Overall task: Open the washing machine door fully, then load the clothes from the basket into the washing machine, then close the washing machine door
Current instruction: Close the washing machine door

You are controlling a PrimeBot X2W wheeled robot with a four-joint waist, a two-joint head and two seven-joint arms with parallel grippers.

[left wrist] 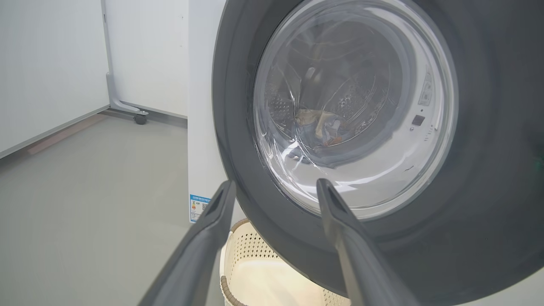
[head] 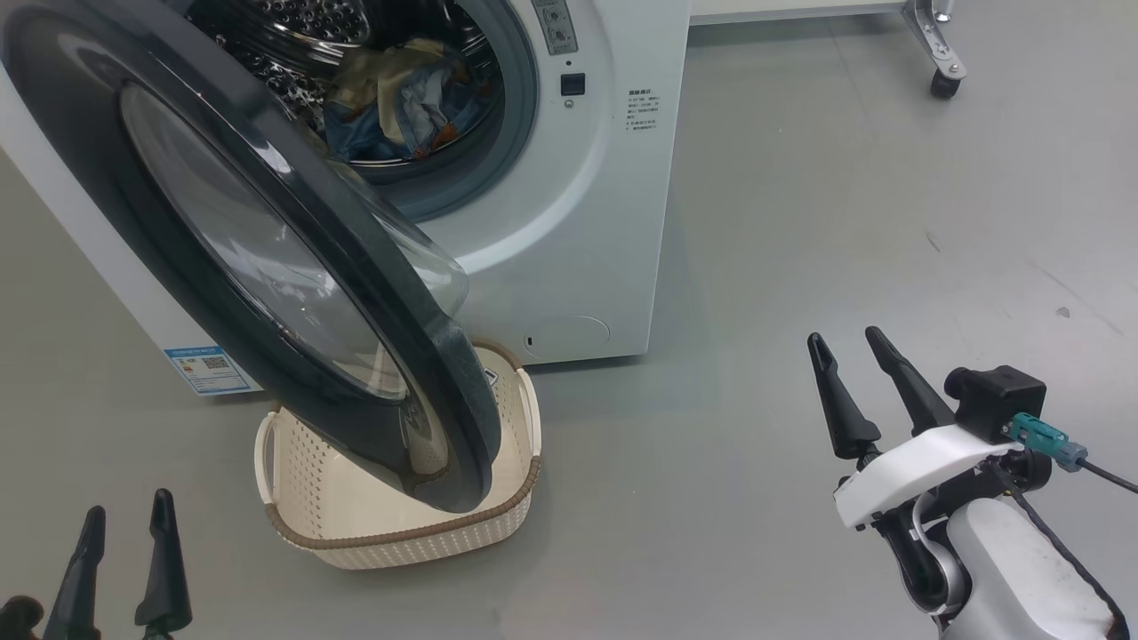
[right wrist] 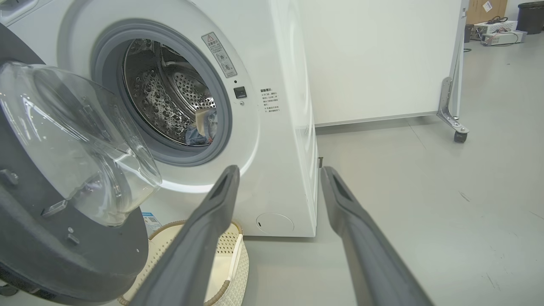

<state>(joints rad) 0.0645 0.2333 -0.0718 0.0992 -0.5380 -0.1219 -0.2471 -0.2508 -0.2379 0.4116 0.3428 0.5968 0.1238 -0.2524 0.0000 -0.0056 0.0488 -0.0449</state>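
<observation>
The grey floor (head: 800,222) runs bare ahead of the right jaws and off to their right, as far as a wheeled frame leg (head: 942,62) well beyond them. The washing machine (head: 587,222) stands ahead of both sets of jaws. Its right front corner edge lies ahead and left of the right jaws, with a broad strip of floor between.

The washing machine door (head: 267,258) is swung out toward the robot, partway open. Its glossy black rim faces the left jaws, ahead and to their right. In the left wrist view the two finger tips (left wrist: 223,195) line up with the lower rim; the head view shows floor between them and the door. The clear bowl (right wrist: 76,136) bulges from the door's inner side, ahead and left of the right jaws.

The basket (head: 400,533) sits on the floor under the door's lower edge, which overhangs its brown rim. It is ahead and right of the left jaws and well left of the right jaws.

The clothes (head: 400,107) lie inside the drum, beyond the grey gasket, far ahead of both jaws.

Both left and right jaws stand wide and hold nothing, with no contact with the door, the basket or the machine.
</observation>
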